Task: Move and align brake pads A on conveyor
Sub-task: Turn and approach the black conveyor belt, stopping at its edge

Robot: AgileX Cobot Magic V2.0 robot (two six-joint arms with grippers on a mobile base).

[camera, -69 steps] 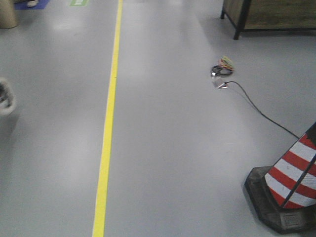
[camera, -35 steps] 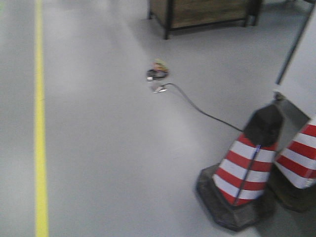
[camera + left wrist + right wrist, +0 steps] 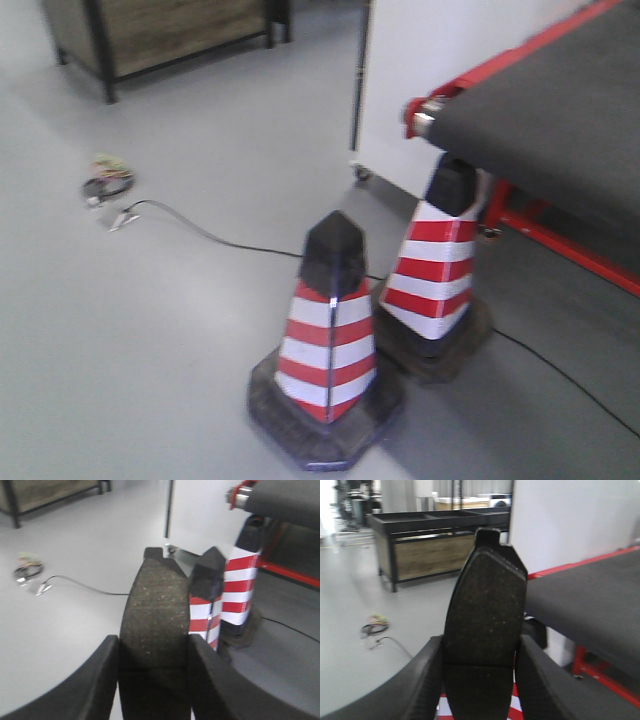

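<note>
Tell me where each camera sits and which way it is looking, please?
Front view: up on the robot, looking ahead and down at the grey floor, two striped cones and the conveyor; no robot parts show.
Left wrist view: on the left arm, looking along the left gripper, shut on a brake pad.
Right wrist view: on the right arm, looking along the right gripper, shut on another pad.
All three share the conveyor and the floor cable.

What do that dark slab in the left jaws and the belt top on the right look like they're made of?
The brake pad looks like a pressed, gritty composite: a dull grey-brown, matte face with pale specks. The conveyor top looks like dark charcoal felt or fabric, without shine, and its edge strip is glossy red, perhaps painted metal.
</note>
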